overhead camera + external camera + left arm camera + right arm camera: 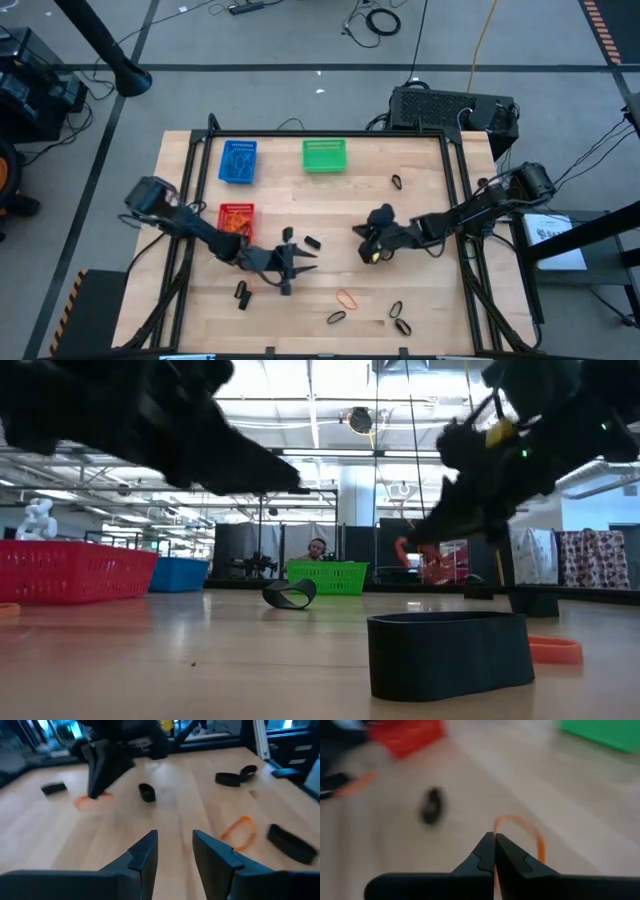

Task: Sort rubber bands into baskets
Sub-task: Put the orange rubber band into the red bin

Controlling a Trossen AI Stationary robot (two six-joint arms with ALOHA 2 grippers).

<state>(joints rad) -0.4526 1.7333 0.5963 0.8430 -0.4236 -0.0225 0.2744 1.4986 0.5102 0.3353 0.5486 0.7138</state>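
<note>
The blue basket [238,161], the green basket [325,155] and the red basket [236,218] stand on the table's far and left parts. Black rubber bands [312,242] and an orange one [347,298] lie scattered on the wood. My right gripper [360,233] is at mid-table, shut on an orange rubber band [520,827]. My left gripper [303,263] is open and empty [175,847], low over the table, near and to the right of the red basket. My right gripper pinches the orange rubber band between its two fingertips [495,845]. The loop's free part [537,842] sticks out past the fingertips. The fingers slant down toward the table's left. In the left wrist view the band [92,801] hangs below the fingers, close to the wood.
More black bands lie near the front edge [402,326], at the far right [397,182] and front left [241,293]. A black band stands close before the low camera [447,653]. A black box [450,108] sits beyond the far right corner.
</note>
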